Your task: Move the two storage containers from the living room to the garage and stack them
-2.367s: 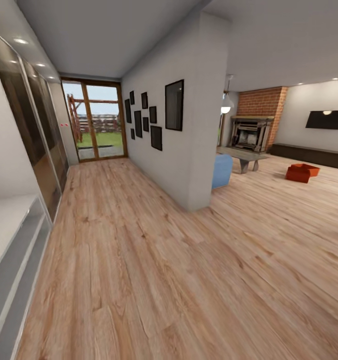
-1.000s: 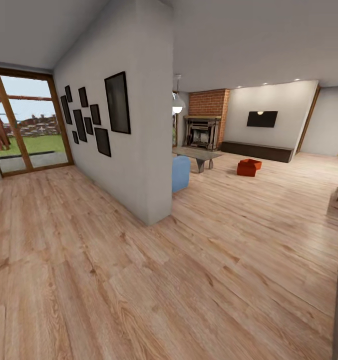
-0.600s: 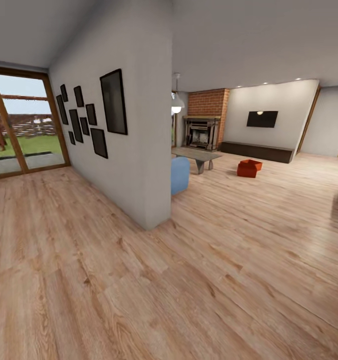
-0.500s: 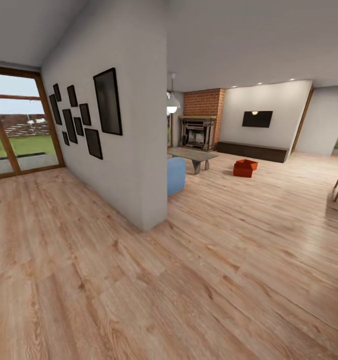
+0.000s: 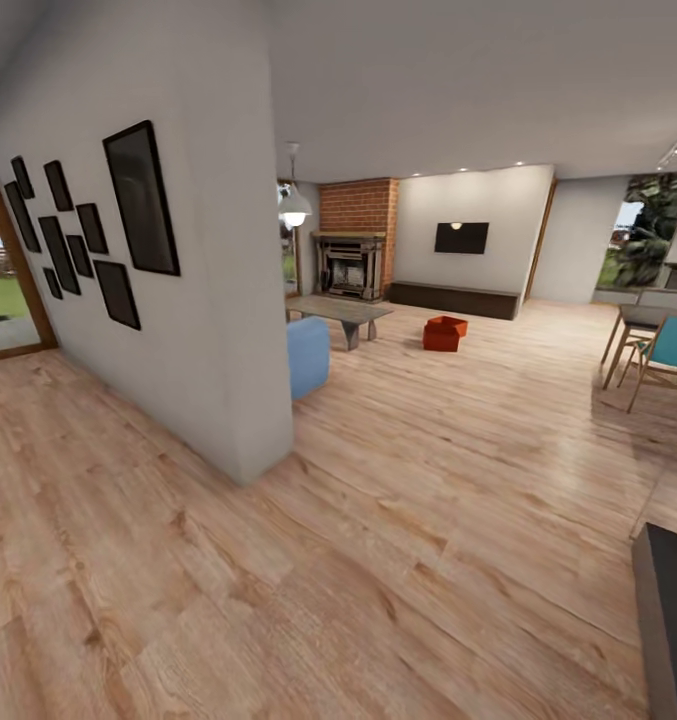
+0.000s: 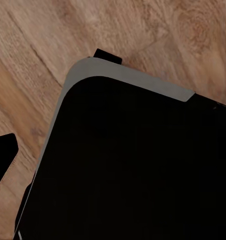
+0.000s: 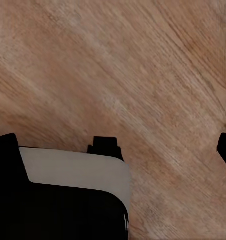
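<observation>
Storage containers [image 5: 444, 333] at frame centre, upper half, touching each other on pale wood-plank floor [image 5: 458, 470] of living room. Just left: low grey coffee table [image 5: 340, 312], blue seat [image 5: 307, 356]. Behind: brick fireplace [image 5: 354, 240], black TV [image 5: 461, 237], long dark cabinet [image 5: 456, 299]. Hands: state cannot tell, wrist views blocked by dark robot body over planks.

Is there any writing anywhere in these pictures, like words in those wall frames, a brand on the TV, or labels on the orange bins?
No text can be read anywhere.
Wall frames: plain dark panels, no words.
TV: black screen, no brand visible.
Two storage containers: plain orange-red walls, no label; they are small and far off, so fine print could not be told.
Wrist views: wood floor and dark robot parts, no markings.
</observation>
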Robot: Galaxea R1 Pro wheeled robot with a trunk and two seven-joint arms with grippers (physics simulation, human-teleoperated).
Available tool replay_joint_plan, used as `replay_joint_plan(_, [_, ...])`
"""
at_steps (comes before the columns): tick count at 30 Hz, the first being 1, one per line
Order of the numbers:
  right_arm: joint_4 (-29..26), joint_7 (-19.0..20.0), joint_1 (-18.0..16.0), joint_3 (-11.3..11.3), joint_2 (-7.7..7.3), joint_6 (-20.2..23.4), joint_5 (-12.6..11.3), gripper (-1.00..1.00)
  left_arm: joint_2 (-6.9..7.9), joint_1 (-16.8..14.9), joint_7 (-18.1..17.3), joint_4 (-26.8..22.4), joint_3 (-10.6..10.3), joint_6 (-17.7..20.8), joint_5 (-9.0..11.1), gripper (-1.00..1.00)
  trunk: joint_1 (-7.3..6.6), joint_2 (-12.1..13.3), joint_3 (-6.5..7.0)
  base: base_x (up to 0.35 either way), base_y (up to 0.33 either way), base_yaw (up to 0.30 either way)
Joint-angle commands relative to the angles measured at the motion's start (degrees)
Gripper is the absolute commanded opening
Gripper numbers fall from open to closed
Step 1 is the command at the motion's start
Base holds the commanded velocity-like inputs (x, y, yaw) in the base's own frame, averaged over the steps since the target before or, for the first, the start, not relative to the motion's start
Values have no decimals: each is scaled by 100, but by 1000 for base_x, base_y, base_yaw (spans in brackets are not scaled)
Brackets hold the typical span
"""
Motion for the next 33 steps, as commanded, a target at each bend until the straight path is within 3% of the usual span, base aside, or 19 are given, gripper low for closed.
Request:
replay_joint_plan(1, [17,-25,-8,28,1,-25,31,100,-1,-1,0,-1,13,-11,10,100,3,-3,-6,323,0,-285])
replay_joint_plan(33, [16,-25,-8,28,-16,-29,39,100,-1,-1,1,-1,-3,-18,4,100,3,-3,-6,322,0,-274])
